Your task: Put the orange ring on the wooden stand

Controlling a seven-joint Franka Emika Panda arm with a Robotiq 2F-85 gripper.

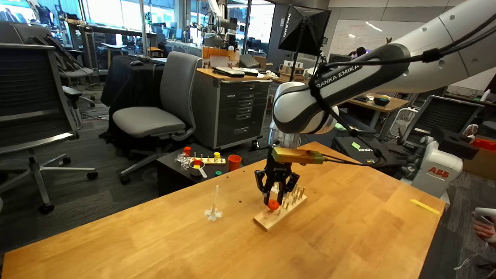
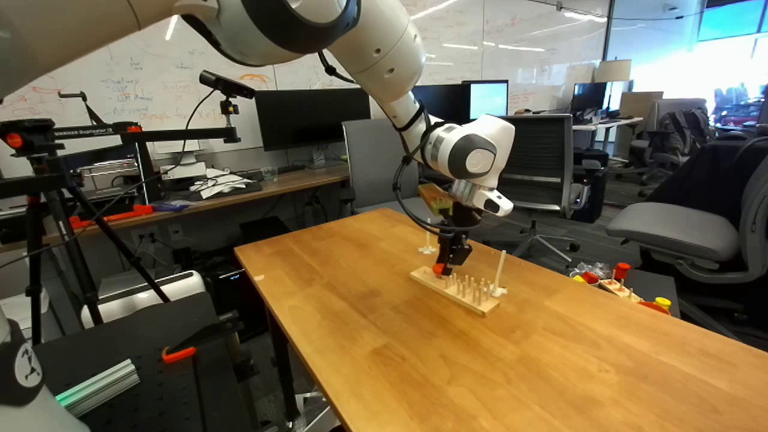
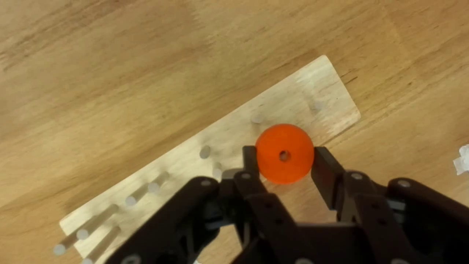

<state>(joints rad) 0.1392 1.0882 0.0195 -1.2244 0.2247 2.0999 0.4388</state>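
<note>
I can see the tool (image 1: 273, 200) holding the orange ring (image 3: 284, 167), gripped narrowly between its two fingers (image 3: 327, 172), one touching each side, with the small hole facing up. In an exterior view the ring is at the near left end of the wooden stand (image 1: 267, 221), which lies flat on the table (image 1: 155, 240). In the wrist view most of the pegs (image 3: 130, 200) crowd toward the left, away from the ring. Whether its underside touches a peg or hangs just above one, I can't tell from here.

To my eye the pick is done and the placing is in hand: the lining-up, with nothing let go yet. In the wrist view the ring seems to cover a long edge of the stand; one peg top shows just beside it, another nearer the stand's right end. What lies beneath the hole is too small to make out.

The next move, I'd say, calls for a slight sideways nudge, if needed, until the hole sits squarely over a peg, then a slow, straight lowering with the ring kept level, and only after that should the fingers part. A thin pale rod (image 1: 215, 198) stands upright on the table, to the left of the stand in an exterior view and apart from it; I wouldn't take it for the goal
</note>
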